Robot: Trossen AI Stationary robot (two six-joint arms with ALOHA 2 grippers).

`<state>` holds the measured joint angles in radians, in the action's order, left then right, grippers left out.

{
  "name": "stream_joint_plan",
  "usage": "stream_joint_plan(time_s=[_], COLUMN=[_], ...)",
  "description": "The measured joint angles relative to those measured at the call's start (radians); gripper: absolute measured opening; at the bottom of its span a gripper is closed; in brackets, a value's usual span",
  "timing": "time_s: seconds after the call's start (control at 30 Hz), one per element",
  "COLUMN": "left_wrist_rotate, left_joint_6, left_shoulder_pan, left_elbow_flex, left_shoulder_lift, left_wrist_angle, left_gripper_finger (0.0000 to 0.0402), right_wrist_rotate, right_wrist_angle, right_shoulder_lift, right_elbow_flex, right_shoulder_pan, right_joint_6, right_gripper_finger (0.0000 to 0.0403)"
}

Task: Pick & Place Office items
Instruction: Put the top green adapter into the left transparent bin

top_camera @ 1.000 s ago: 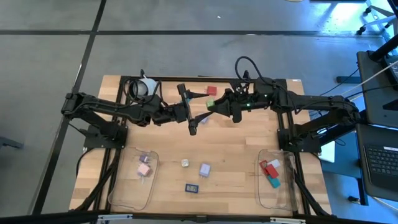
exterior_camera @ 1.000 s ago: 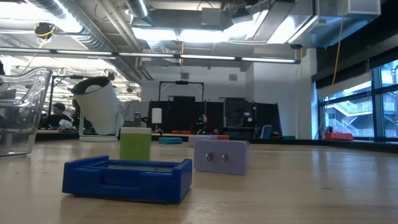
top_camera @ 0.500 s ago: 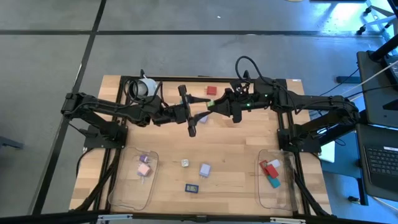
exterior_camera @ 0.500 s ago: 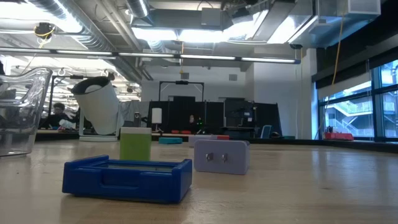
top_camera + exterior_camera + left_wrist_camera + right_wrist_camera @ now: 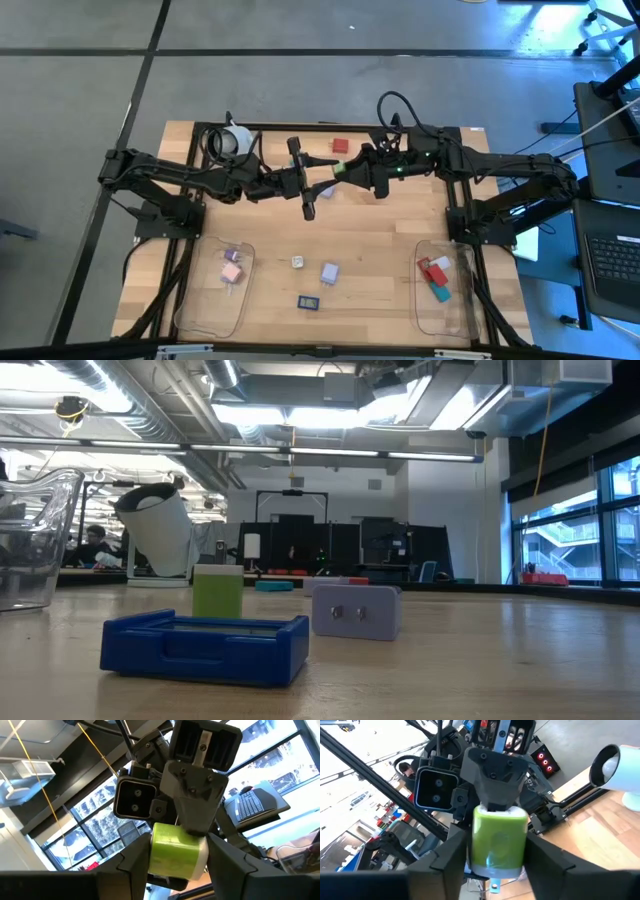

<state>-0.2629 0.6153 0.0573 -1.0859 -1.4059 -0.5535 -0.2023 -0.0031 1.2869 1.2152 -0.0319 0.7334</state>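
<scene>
Meeting above the desk's (image 5: 400, 225) far middle, both hands are clamping one green block (image 5: 175, 851): the left hand (image 5: 176, 865) is pinching its flanks, the right hand (image 5: 496, 854) its opposite end. It is looking light, stiff and smooth; flat sides are offering the surest hold.

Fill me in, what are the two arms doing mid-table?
Looks like a handover. The left gripper and right gripper meet above the far middle of the table, both fingered around one green block; who is giving it is unclear. A red piece sits on the wood behind them. Nearer, lavender, dark blue and small white pieces wait between the left tray and right tray, each already holding a few.
</scene>
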Motion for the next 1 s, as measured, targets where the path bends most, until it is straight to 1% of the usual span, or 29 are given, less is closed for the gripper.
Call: stream_joint_plan(time_s=[0.27, 0.37, 0.5, 0.63, 0.7, 0.8, 0.9, 1.0], left_wrist_rotate=[-0.031, -0.076, -0.132, -0.16, -0.172, -0.182, -0.183, -0.181], left_joint_6=[-0.018, -0.053, -0.082, -0.133, -0.201, -0.355, -0.555, -0.81], left_shoulder_pan=[0.02, 0.033, 0.05, 0.071, 0.084, 0.105, 0.135, 0.172], left_elbow_flex=[0.0, 0.0, 0.0, 0.0, 0.0, 0.0, 0.0, 0.0], left_shoulder_lift=[-0.001, -0.001, -0.001, -0.001, -0.001, -0.001, -0.001, -0.001], left_wrist_angle=[-0.003, -0.003, -0.002, -0.002, 0.013, 0.093, 0.231, 0.404], left_gripper_finger=[0.016, 0.0159, 0.0162, 0.016, 0.016, 0.0163, 0.0165, 0.0166], right_wrist_rotate=[-0.014, -0.069, -0.141, -0.159, -0.157, -0.129, -0.096, -0.073], right_wrist_angle=[-0.02, -0.058, -0.151, -0.263, -0.321, -0.388, -0.443, -0.486], right_shoulder_lift=[-0.005, -0.02, -0.049, -0.094, -0.118, -0.156, -0.181, -0.197], right_elbow_flex=[0.001, 0.001, 0.001, 0.001, 0.001, 0.001, 0.001, 0.001], right_shoulder_pan=[-0.006, -0.028, -0.057, -0.08, -0.091, -0.094, -0.093, -0.079], right_joint_6=[0.002, -0.005, -0.006, -0.032, -0.049, -0.072, -0.099, -0.124], right_gripper_finger=[0.0283, 0.0312, 0.0334, 0.0338, 0.0337, 0.0335, 0.0334, 0.0334])
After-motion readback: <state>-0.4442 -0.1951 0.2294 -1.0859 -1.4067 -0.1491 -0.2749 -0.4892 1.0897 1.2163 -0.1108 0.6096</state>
